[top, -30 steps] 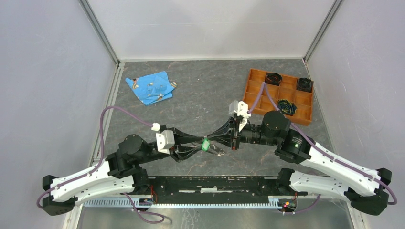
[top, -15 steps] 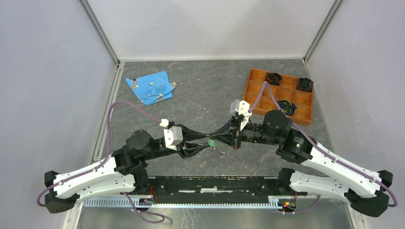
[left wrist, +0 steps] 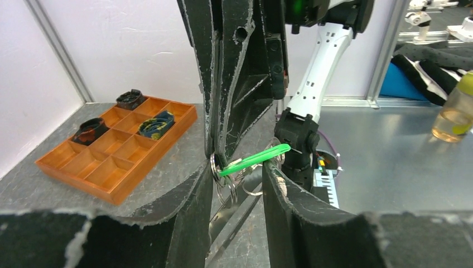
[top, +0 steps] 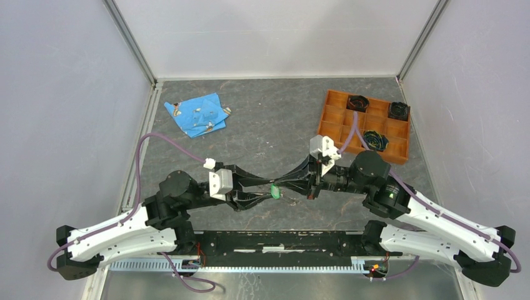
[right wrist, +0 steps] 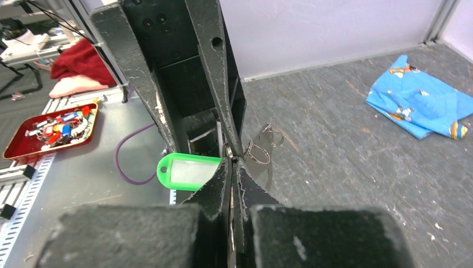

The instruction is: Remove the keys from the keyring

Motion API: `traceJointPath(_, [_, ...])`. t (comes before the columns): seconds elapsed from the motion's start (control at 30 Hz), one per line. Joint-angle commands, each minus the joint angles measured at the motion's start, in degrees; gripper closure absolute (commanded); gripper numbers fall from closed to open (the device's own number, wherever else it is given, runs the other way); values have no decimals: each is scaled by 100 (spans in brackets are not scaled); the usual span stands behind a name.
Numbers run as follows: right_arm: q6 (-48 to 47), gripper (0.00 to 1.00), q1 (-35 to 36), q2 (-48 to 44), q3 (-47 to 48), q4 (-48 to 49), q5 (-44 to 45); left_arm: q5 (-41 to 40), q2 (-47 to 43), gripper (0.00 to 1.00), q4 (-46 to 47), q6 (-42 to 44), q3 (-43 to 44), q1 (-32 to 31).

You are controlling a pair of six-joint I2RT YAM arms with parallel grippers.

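Both grippers meet fingertip to fingertip above the middle of the table. My right gripper (right wrist: 231,162) is shut on a thin metal loop, the keyring (left wrist: 215,167). More small wire rings (right wrist: 262,146) hang beside it. A green key tag (left wrist: 254,159) bridges the gap between the parted fingers of my left gripper (left wrist: 240,167), touching both, and its flat face shows from above (top: 274,190). I can make out silvery key blades at the grippers. A blue cloth (top: 197,115) with a printed pattern lies at the back left.
An orange compartment tray (top: 337,115) stands at the back right and holds dark coiled objects (top: 375,140). The enclosure's grey walls stand on three sides. Purple cables loop from both wrists. The arm bases and a black rail run along the near edge.
The green tag still shows its flat face as seen from above. My right wrist has shifted slightly right and rotated. My left wrist moved forward, then eased back a little.
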Motion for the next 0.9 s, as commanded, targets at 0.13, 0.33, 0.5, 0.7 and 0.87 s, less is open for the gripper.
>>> traceJointPath(0.13, [287,99,27,-444,-429,1788,-79,750,-86,55,-169,-132,171,-82])
traceJointPath(0.33, [467,99,21,-648,-692,2277,-52,752,-129,55,-259,-97,198,-84])
traceJointPath(0.5, [473,99,29,-675,-719,2273,-100,561,-290,56,-230,-51,200,-81])
traceJointPath(0.7, [441,99,28,-680,-721,2255,-208,234,-599,56,-173,-39,193,-78])
traceJointPath(0.87, [394,99,29,-632,-741,2261,-339,-69,-620,54,14,-234,186,-84])
